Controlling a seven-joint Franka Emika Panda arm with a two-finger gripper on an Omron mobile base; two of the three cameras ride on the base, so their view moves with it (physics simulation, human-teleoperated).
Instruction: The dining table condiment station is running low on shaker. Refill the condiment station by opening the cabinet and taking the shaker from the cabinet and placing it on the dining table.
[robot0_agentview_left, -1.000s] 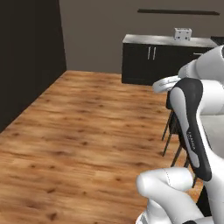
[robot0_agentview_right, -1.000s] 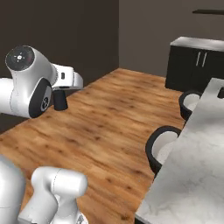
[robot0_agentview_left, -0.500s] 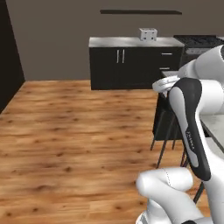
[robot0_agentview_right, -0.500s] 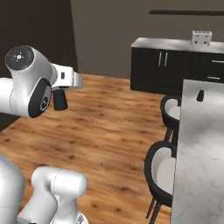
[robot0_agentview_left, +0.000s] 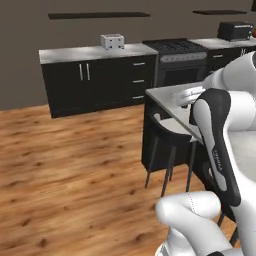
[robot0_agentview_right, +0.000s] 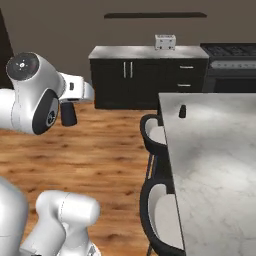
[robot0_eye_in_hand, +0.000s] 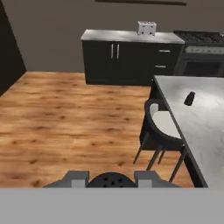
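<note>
Wooden plank floor (robot0_eye_in_hand: 65, 127) covers the open middle of this kitchen, under a dark grey back wall. Against that wall stands a low black cabinet run (robot0_agentview_right: 145, 82) with short silver handles and a grey top, and a white toaster (robot0_eye_in_hand: 147, 28) sits on it. Just beside it, to the right, is a black stove (robot0_agentview_left: 177, 62).

On the right the dining table (robot0_agentview_right: 215, 155), a bench with a white-grey veined marble top, reaches toward the camera. One small dark shaker-like piece (robot0_agentview_right: 183, 111) stands upright on it near the far left corner (too small to name surely). Dark chairs with pale seats (robot0_eye_in_hand: 162, 124) are pushed against its left side.

In the hand view, the shaker (robot0_eye_in_hand: 109, 180) shows its round dark perforated top at the bottom edge, between the two finger tips. The gripper (robot0_eye_in_hand: 109, 178) has its jaws pinching this shaker, held above the floor, well apart from the table.
</note>
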